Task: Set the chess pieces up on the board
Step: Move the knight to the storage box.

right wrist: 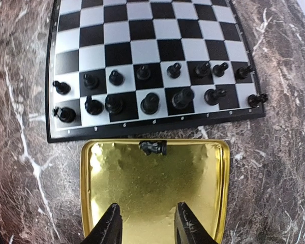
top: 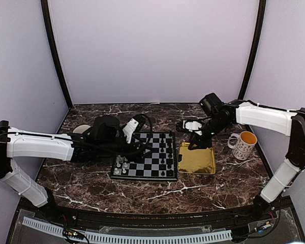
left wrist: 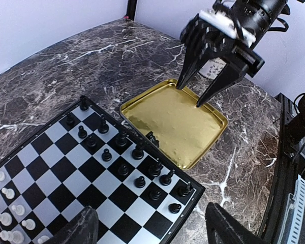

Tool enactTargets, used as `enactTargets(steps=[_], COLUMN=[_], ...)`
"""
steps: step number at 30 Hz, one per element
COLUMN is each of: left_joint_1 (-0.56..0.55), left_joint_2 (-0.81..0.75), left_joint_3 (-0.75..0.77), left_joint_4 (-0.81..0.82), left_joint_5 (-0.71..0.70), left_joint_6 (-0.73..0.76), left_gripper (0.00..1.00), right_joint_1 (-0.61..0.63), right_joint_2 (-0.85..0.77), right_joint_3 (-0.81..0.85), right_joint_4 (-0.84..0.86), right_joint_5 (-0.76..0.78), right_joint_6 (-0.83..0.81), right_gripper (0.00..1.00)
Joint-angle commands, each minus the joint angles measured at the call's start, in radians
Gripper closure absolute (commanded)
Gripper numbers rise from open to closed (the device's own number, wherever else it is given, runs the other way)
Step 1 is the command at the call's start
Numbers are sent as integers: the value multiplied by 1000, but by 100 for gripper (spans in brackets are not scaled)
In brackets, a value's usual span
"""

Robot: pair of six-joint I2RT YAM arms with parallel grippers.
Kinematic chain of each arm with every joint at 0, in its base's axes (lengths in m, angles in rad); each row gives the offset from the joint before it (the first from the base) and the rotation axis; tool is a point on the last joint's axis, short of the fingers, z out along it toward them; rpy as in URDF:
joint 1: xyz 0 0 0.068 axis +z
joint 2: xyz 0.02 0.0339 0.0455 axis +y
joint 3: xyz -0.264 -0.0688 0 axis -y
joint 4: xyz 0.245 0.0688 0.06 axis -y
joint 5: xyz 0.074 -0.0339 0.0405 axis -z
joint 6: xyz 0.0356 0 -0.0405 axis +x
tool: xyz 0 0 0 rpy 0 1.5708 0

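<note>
One black chess piece (right wrist: 153, 148) lies tipped on its side in the gold tray (right wrist: 142, 193), right up against the tray's rim on the side nearest the chessboard (top: 145, 162). The tray sits just beside the board's right edge on the dark marbled desk (top: 91, 188). The right gripper (right wrist: 148, 216) hangs over the opposite end of the tray, fingers parted a moderate way with nothing between them, well short of the fallen piece; whether the tips touch the gold surface I cannot tell. Over on the board, the black chess pieces (right wrist: 150, 103) stand in two rows along the edge closest to the tray, the outer row one short. The white pieces (left wrist: 7, 193) are grouped at the far opposite edge. The left gripper (left wrist: 150, 208) hovers above the board's near side, spread wide and empty, both dark fingers framing the bottom of its own view. A white mug (top: 243, 145) with an orange inside stands off to the right, well apart from the tray
</note>
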Motion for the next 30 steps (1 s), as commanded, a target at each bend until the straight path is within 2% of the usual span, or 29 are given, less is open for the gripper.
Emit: enactTargets(steps=[1, 6, 12, 22, 30], left_joint_1=[-7, -9, -8, -8, -8], left_joint_2=[30, 37, 55, 64, 77], left_joint_3=[41, 34, 55, 54, 65], left_joint_4=[18, 39, -11, -21, -44], left_joint_5=[74, 58, 95, 71, 63], left_joint_6=[-13, -47, -61, -78, -81], left_gripper=[25, 27, 30, 29, 29], right_joint_1=[13, 20, 40, 60, 75], right_joint_2=[15, 78, 150, 228, 276], right_joint_3=[-44, -66, -52, -37, 4], right_joint_4=[65, 131, 189, 213, 168], right_joint_5=[94, 138, 163, 152, 118], right_joint_6=[-224, -277, -290, -323, -331], right_gripper=[65, 66, 66, 64, 64])
